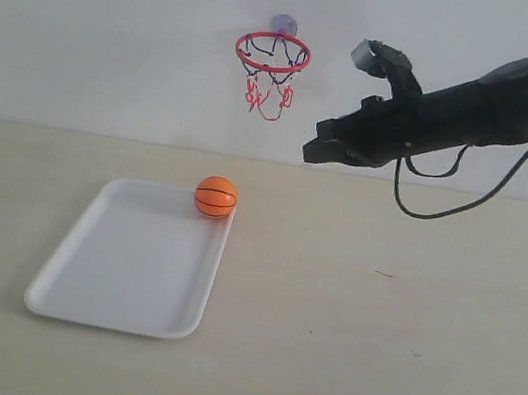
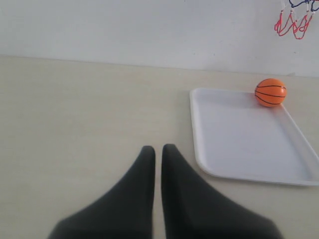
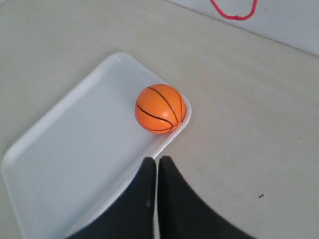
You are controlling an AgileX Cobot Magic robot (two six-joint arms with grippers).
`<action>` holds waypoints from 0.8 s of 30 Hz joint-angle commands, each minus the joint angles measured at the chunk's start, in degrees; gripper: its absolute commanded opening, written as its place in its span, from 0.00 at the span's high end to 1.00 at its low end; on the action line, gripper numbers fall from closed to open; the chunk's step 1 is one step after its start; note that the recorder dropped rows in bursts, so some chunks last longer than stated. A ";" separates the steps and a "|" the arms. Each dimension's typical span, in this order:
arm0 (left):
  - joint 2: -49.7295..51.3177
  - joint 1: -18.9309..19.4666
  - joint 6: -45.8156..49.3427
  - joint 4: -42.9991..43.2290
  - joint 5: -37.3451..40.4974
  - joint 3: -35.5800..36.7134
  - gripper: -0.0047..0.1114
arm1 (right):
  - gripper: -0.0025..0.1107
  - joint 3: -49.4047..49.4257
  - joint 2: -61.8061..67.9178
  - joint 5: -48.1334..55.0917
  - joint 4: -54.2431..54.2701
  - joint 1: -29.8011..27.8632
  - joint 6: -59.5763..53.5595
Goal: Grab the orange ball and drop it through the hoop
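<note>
Orange mini basketball with thin black seams [image 1: 215, 197] sat in the corner of the shallow white rectangular tray [image 1: 131, 267] nearest the white wall [image 1: 90, 26], touching its rim, below the small red-ringed hoop with a black-and-red string net [image 1: 273, 52]. Up beside the hoop, well apart from the ball, the right black gripper [image 1: 315, 148] hung clenched on nothing. Over the pale tabletop [image 2: 75, 124] near the tray, the left black gripper [image 2: 158, 148] was likewise pinched together and empty.

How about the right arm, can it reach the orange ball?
Probably yes: the orange ball sits uncovered in the white tray's corner, nothing lies between, but the right claw is shut.
</note>
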 commanded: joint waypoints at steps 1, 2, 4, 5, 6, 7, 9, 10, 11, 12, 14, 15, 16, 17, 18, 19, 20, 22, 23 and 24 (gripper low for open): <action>-0.11 0.15 -0.39 -0.20 -0.45 0.23 0.92 | 0.83 -9.28 6.13 5.12 -4.32 0.83 9.16; -0.11 0.15 -0.39 -0.20 -0.45 0.23 0.92 | 0.75 -10.48 7.03 6.65 -4.86 1.16 10.03; -0.11 0.15 -0.39 -0.20 -0.45 0.23 0.92 | 0.56 -11.31 7.95 7.42 -5.44 2.31 10.85; -0.11 0.15 -0.39 -0.20 -0.45 0.23 0.92 | 0.45 -11.31 8.21 7.00 -5.63 3.05 10.87; -0.11 0.15 -0.39 -0.20 -0.45 0.23 0.92 | 0.36 -11.31 8.47 5.95 -6.50 3.97 10.87; -0.11 0.15 -0.39 -0.20 -0.45 0.23 0.92 | 0.30 -11.31 8.46 5.26 -7.46 4.80 10.97; -0.11 0.15 -0.39 -0.20 -0.45 0.23 0.92 | 0.27 -11.31 8.49 2.68 -11.92 7.18 12.20; -0.11 0.15 -0.39 -0.20 -0.45 0.23 0.92 | 0.28 -11.31 8.49 1.27 -13.76 8.15 13.44; -0.11 0.15 -0.39 -0.20 -0.45 0.23 0.92 | 0.28 -11.31 8.49 -1.17 -16.28 9.61 15.65; -0.11 0.15 -0.39 -0.20 -0.45 0.23 0.92 | 0.28 -11.31 8.49 -2.83 -17.92 10.49 16.94; -0.11 0.15 -0.39 -0.20 -0.45 0.23 0.92 | 0.28 -11.31 8.49 -7.39 -22.16 12.73 20.30; -0.11 0.15 -0.39 -0.20 -0.45 0.23 0.92 | 0.28 -11.31 8.49 -9.65 -24.00 13.80 21.95; -0.11 0.15 -0.39 -0.20 -0.45 0.23 0.92 | 0.28 -11.31 8.49 -11.32 -25.05 14.55 23.44; -0.11 0.15 -0.39 -0.20 -0.45 0.23 0.92 | 0.28 -11.31 8.49 -13.55 -26.35 15.57 25.32; -0.11 0.15 -0.39 -0.20 -0.45 0.23 0.92 | 0.28 -11.31 8.49 -14.70 -27.06 16.11 26.83; -0.11 0.15 -0.39 -0.20 -0.45 0.23 0.92 | 0.28 -11.31 8.49 -15.78 -27.47 16.55 29.11; -0.11 0.15 -0.39 -0.20 -0.45 0.23 0.92 | 0.28 -11.31 8.49 -17.16 -28.56 17.07 31.51; -0.11 0.15 -0.39 -0.20 -0.45 0.23 0.92 | 0.28 -11.31 8.49 -19.13 -30.76 17.60 37.56; -0.11 0.15 -0.39 -0.20 -0.45 0.23 0.92 | 0.28 -11.31 8.49 -19.56 -31.44 17.60 38.13; -0.11 0.15 -0.39 -0.20 -0.45 0.23 0.92 | 0.28 -11.31 8.49 -19.56 -31.88 17.60 38.13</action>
